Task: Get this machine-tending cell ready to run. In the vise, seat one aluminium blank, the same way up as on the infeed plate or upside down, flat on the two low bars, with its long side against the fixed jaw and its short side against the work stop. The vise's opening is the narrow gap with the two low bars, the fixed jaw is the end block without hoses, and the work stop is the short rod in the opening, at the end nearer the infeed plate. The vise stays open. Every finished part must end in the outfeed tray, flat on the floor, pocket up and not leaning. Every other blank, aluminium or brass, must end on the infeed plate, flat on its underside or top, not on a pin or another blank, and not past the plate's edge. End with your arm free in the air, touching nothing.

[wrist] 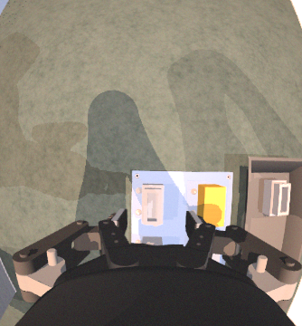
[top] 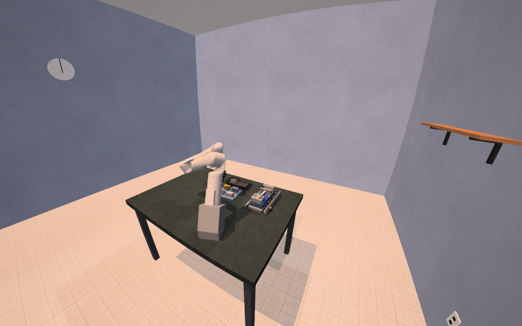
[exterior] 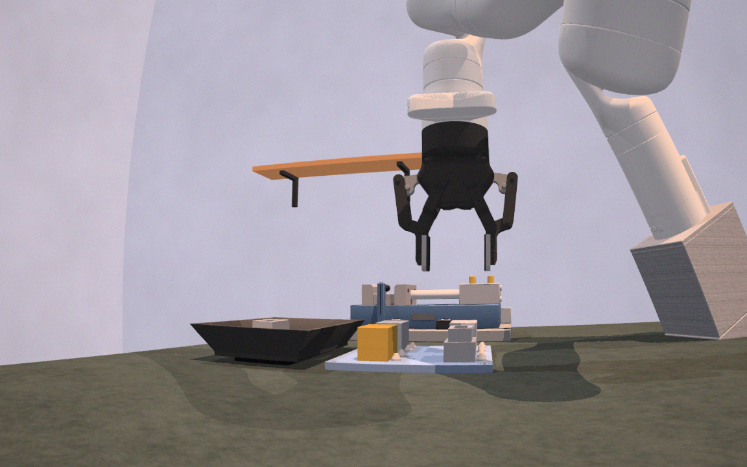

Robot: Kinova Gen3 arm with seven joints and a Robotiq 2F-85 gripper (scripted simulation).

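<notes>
Above the infeed plate [exterior: 364, 366] my gripper [exterior: 456, 255] hangs partly open and empty; on the plate a grey aluminium blank [wrist: 152, 205] lies beside a brass blank [wrist: 212, 205].

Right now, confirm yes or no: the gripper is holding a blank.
No, the gripper hangs open above the infeed plate with nothing between its fingers.

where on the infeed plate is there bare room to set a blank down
In the wrist view, bare strips of infeed plate show between the grey part and the brass blank, and along the far edge. The near half is hidden behind the open end effector. The outfeed tray crowds the brass side.
</notes>
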